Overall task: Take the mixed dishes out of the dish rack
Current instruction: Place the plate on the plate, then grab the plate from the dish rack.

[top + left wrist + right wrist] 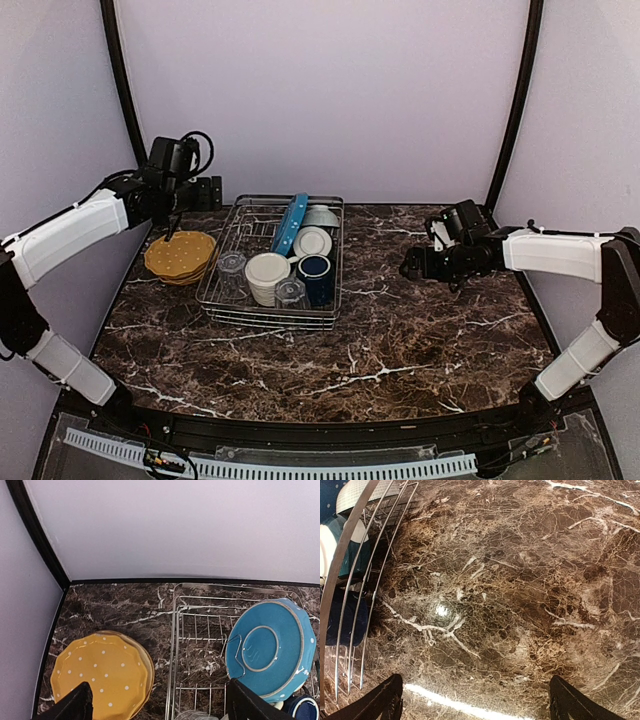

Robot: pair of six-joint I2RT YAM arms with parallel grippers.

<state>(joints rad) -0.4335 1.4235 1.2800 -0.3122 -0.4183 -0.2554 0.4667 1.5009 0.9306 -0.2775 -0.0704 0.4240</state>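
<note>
Yellow plates (100,680) lie beside the dish rack (174,635).

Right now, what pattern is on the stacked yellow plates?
Round yellow plates: white dots; left wrist view.

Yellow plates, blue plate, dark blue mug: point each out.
yellow plates (102,680), left wrist view, centre of the top plate.
blue plate (262,648), left wrist view, inside its central ring.
dark blue mug (315,268), top external view, its open mouth.

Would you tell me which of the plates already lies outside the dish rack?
The yellow dotted plate, flat on the table left of the dish rack; the blue plate stands on edge inside.
</note>
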